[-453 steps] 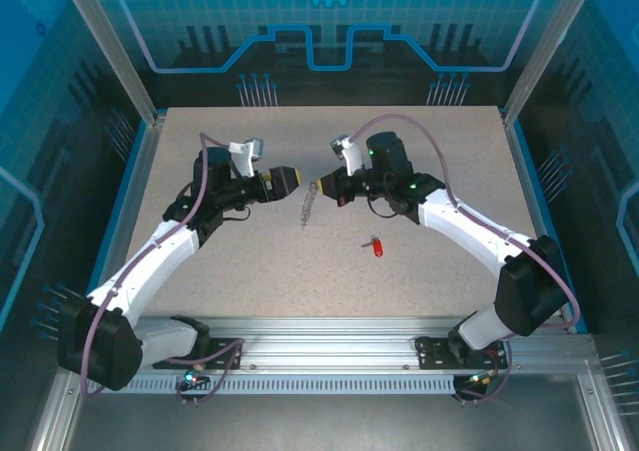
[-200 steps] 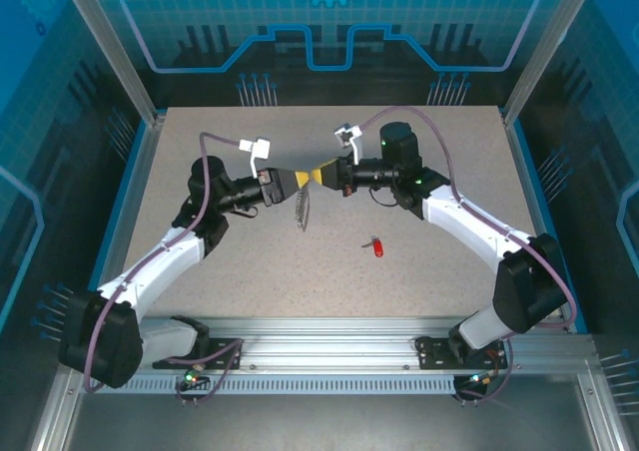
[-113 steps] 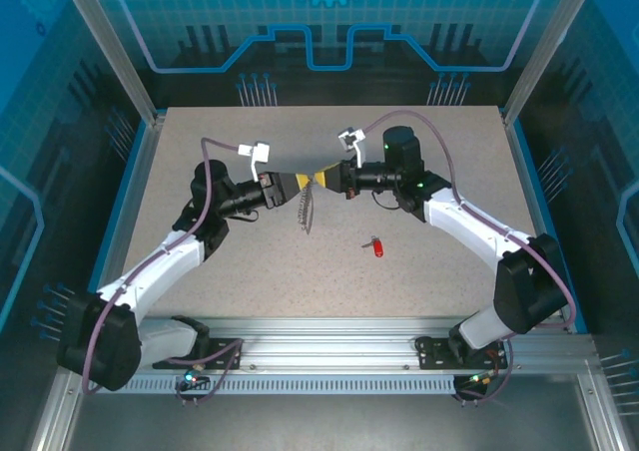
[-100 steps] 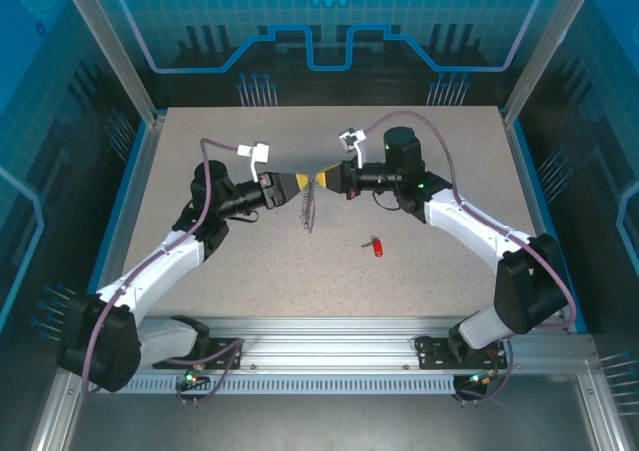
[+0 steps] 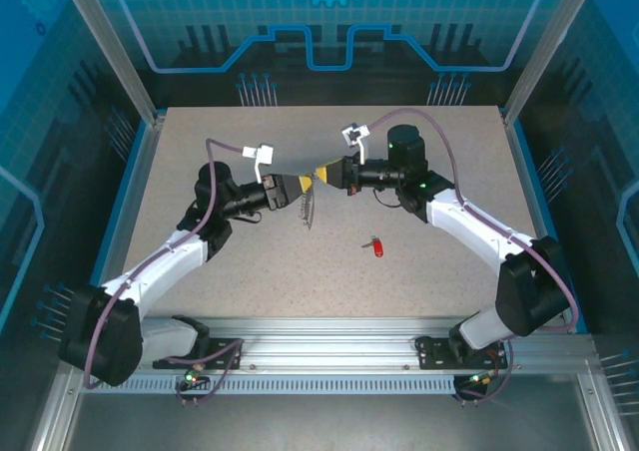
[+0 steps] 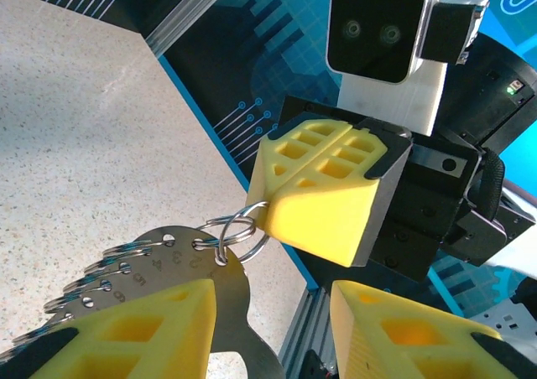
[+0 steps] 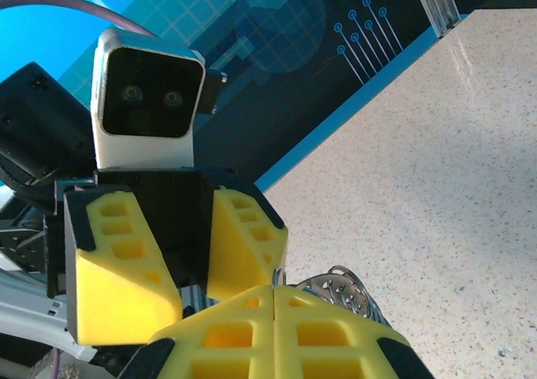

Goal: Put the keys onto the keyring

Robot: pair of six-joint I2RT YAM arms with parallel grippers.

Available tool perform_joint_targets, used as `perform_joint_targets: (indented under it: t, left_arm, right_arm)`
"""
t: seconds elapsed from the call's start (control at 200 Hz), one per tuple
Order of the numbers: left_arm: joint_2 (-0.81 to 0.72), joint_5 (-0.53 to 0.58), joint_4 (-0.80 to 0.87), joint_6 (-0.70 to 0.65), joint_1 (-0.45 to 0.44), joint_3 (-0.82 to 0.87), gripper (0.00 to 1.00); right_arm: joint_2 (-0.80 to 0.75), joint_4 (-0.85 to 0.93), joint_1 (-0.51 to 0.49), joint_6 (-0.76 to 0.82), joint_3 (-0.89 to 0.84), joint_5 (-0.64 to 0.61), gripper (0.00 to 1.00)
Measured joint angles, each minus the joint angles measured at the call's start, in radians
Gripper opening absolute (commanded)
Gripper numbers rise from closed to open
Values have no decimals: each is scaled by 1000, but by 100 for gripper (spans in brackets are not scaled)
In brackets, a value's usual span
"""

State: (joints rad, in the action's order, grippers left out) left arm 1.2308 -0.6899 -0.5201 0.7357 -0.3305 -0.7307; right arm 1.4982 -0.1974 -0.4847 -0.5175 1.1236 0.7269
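While it hangs between the 2 tools, the keyring (image 6: pixel 172 260), a flat silvery metal plate with a row of small numbered holes and thin split rings threaded along its edge, is caught by 1 end ring. The right gripper (image 6: pixel 265 217) has its yellow honeycomb fingers pressed fully together on that ring, at their very tips. From above, the plate shows as a slim grey strip dangling just under those tips.

The left gripper (image 6: pixel 270 302) faces the right one nose to nose, with its 2 yellow fingers standing apart and a clear gap between them. The plate lies against the inner side of 1 finger and part of its edge reaches into the gap, but nothing is clamped.

Well apart from both tools, towards the right arm's base, lies the tiny key (image 5: pixel 377 247), with a bright red plastic head and a short silver blade. It rests flat on the surface, untouched.

Beneath everything is a speckled beige table (image 5: pixel 439 152), edged in blue. An aluminium rail (image 5: pixel 329 333) runs along the near edge, where the 2 white arms are bolted. Blue walls (image 5: pixel 319 42) printed with a grid and circuit lines close in the far side and both flanks.
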Motion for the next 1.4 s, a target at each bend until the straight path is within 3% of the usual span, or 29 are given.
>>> perform_joint_targets:
  t: [0.215,0.59,0.865,1.401]
  left_arm:
    - [44,-6,-23,7,-2,-2,44]
    - [33,48,-88,26,0,-1,55]
    - [-2,46,-163,50,0,9,55]
    - [-55,46,-105,22,16,62,49]
  right_arm:
    - [8,-6,-21,-7,0,-1,0]
    - [10,-1,-26,-6,-14,-4,0]
    - [10,-1,-26,-6,-14,-7,0]
    - [10,5,-26,-6,-14,-8,0]
